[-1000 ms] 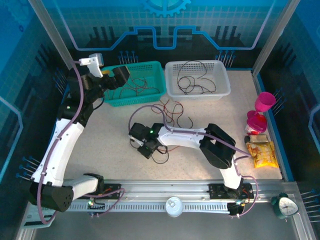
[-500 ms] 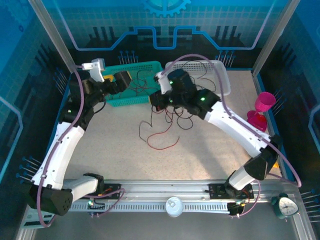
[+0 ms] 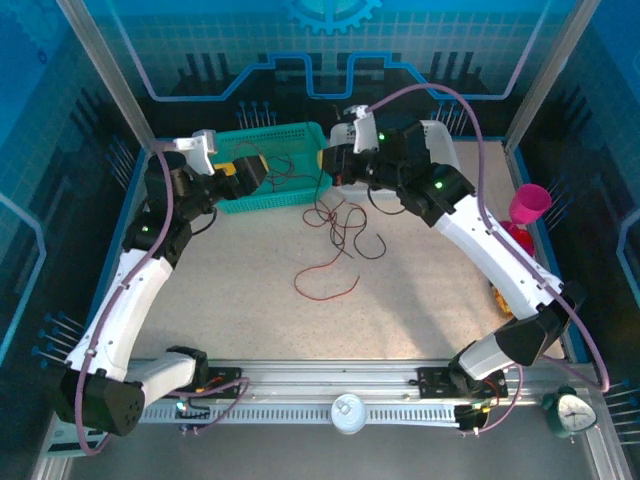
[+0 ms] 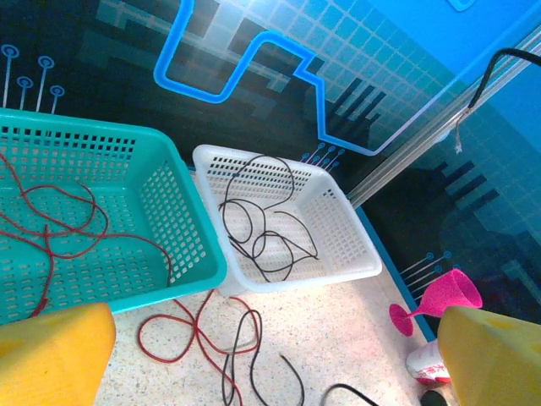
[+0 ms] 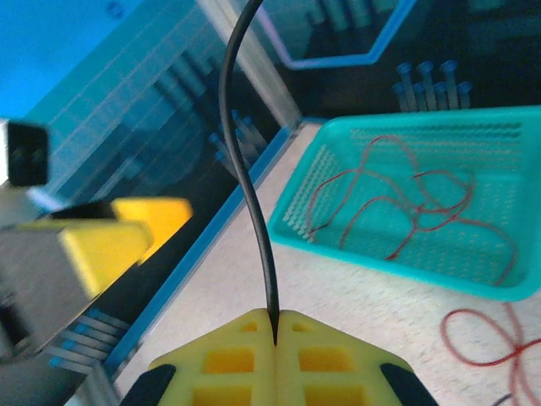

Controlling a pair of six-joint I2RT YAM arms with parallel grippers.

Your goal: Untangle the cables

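Blue-lit panels all round, and in the middle a pale speckled table (image 3: 200,290). Up at the far side, by the teal basket (image 3: 290,195), there's the right gripper (image 5: 275,321). Its yellow fingers (image 5: 228,355) are pressed tight together on a black cable (image 5: 245,169), and you can see the wire come straight out of the seam between them and curve away.

From above, thin strands run down from that gripper to a loose tangle (image 3: 345,225) of red and black loops, which reaches the table just in front of the two baskets. A red cable (image 3: 325,282) trails out of it toward the near side. (How many strands are caught up in there, I can't make out.)

Over on the other side, the left gripper (image 3: 255,172) hovers above the teal basket's left half, fingers (image 4: 52,355) spread wide with nothing between them.

Inside the teal basket, red cables (image 4: 59,228) lie in loose curls on the floor. The white basket (image 4: 338,211) sits just beside it on the right and holds a coiled black wire (image 4: 262,228). A pink goblet (image 3: 530,205) stands at the table's right edge, well apart from the wires.
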